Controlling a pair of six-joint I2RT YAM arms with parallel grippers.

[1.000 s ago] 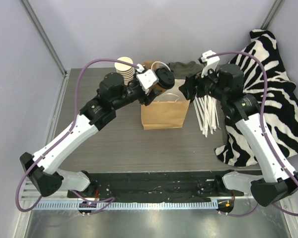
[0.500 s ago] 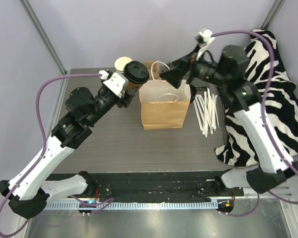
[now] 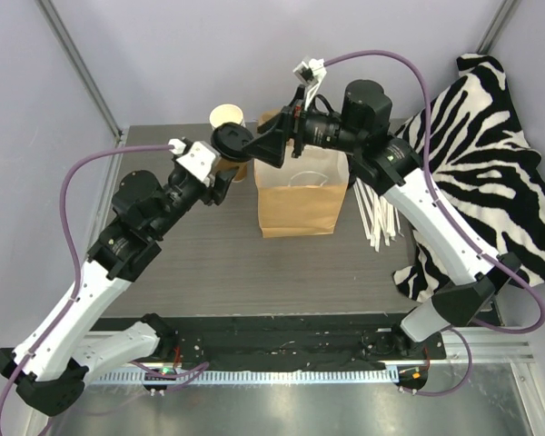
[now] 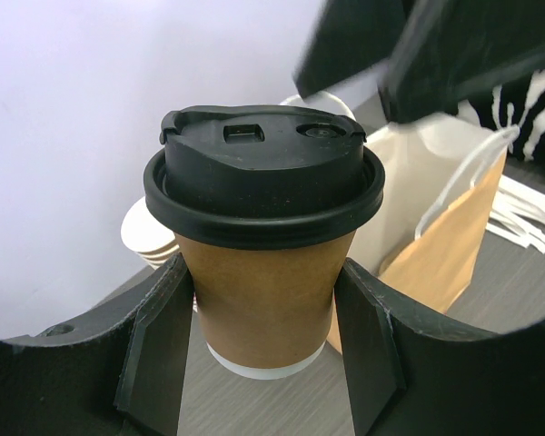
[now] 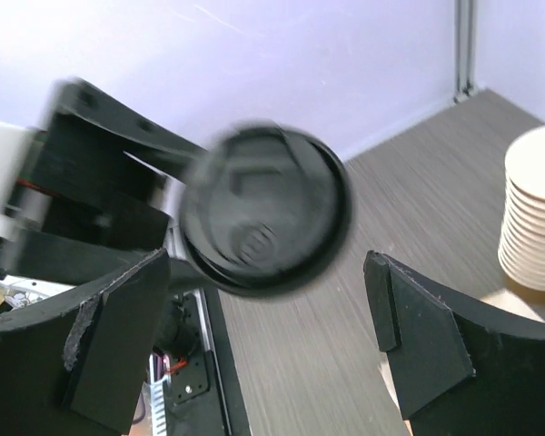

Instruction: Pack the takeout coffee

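Note:
The takeout coffee (image 3: 231, 141), a brown paper cup with a black lid, hangs in the air just left of the brown paper bag (image 3: 300, 202). My left gripper (image 3: 220, 165) is shut on the cup's body. In the left wrist view the cup (image 4: 271, 291) sits upright between both fingers (image 4: 159, 336), clear of the table. My right gripper (image 3: 271, 145) is open and empty above the bag's left rim, pointing at the cup. The right wrist view shows the blurred lid (image 5: 263, 209) ahead of that open gripper (image 5: 263, 277).
A stack of lidless cups (image 3: 227, 116) stands behind the held cup, at the table's far edge, and also shows in the right wrist view (image 5: 538, 218). White straws (image 3: 377, 209) lie right of the bag. A zebra-print cloth (image 3: 495, 163) covers the right side.
My left gripper has carried the cup leftward, from over the bag's mouth to beside it. My right arm has swung up and left across the bag toward the cup.

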